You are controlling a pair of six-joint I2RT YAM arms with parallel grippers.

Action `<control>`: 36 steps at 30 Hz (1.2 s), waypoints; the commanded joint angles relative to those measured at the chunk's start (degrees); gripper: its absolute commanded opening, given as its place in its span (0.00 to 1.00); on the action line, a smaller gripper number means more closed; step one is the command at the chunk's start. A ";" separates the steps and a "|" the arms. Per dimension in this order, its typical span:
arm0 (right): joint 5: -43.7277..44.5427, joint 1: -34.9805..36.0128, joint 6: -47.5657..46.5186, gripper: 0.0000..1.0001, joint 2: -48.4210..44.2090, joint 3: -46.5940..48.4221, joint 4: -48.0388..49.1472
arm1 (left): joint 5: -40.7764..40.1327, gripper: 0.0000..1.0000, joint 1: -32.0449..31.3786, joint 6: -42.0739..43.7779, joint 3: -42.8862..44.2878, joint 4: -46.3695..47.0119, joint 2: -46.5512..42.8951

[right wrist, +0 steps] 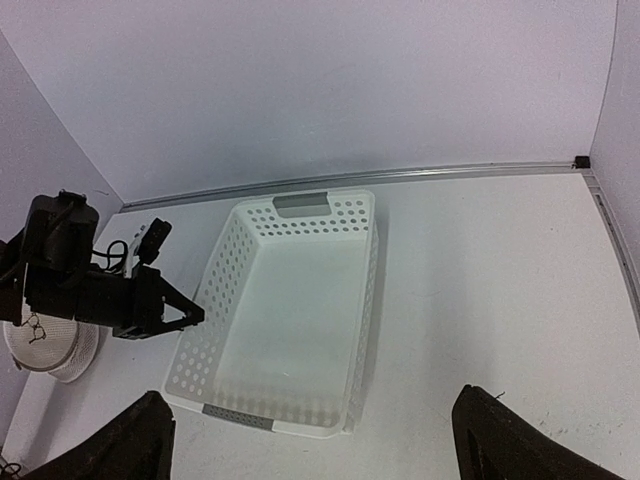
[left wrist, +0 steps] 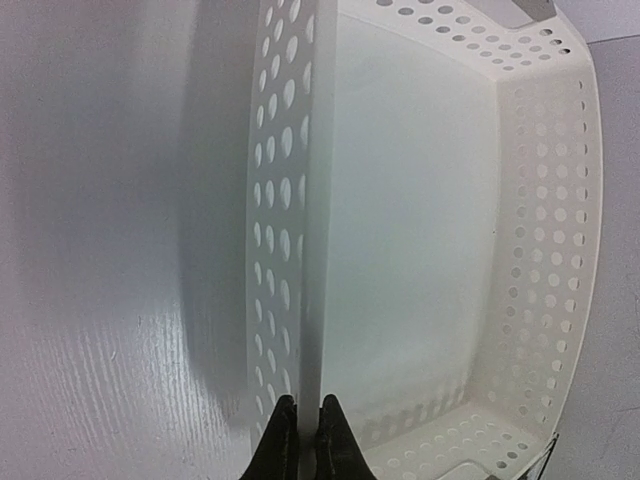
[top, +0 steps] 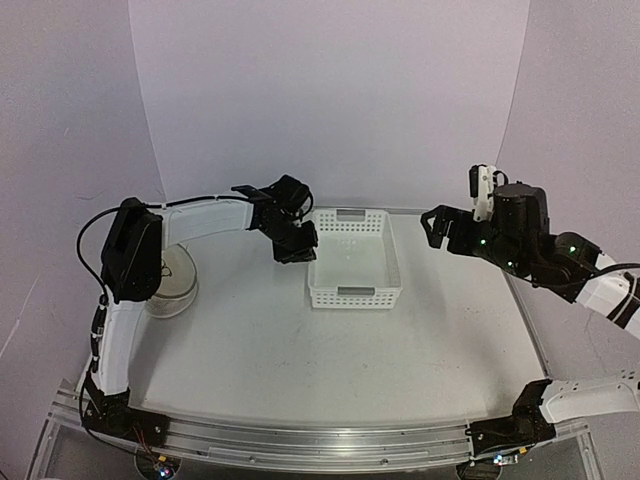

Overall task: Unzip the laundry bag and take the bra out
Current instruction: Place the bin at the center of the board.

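Observation:
The laundry bag (top: 172,283) is a round white mesh case lying flat at the table's left, partly hidden behind my left arm. It also shows in the right wrist view (right wrist: 52,348). The bra is not visible. My left gripper (top: 300,243) is well to the right of the bag, at the left wall of the white basket (top: 355,293). In the left wrist view the gripper (left wrist: 307,440) is shut on that wall's rim, which passes between the fingertips. My right gripper (top: 440,225) hangs high at the right, wide open and empty (right wrist: 315,450), above the table to the right of the basket.
The white perforated basket (right wrist: 300,205) stands in the middle back of the table and holds nothing (left wrist: 540,250). A metal rail (right wrist: 400,175) runs along the back edge. Purple walls enclose the back and sides.

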 commanded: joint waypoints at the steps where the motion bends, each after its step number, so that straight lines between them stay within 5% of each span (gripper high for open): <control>1: 0.05 0.00 1.30 0.98 -1.65 -0.59 0.43 | 0.75 0.00 -0.79 -2.44 4.28 3.65 0.48; 27: 0.19 0.00 2.11 0.98 -4.36 -3.70 -0.21 | -1.78 0.00 -7.11 -9.12 9.52 5.92 6.65; 36: 0.45 0.02 2.20 0.98 -5.41 -4.24 -0.55 | -1.68 0.17 -8.29 -9.69 11.77 6.14 8.25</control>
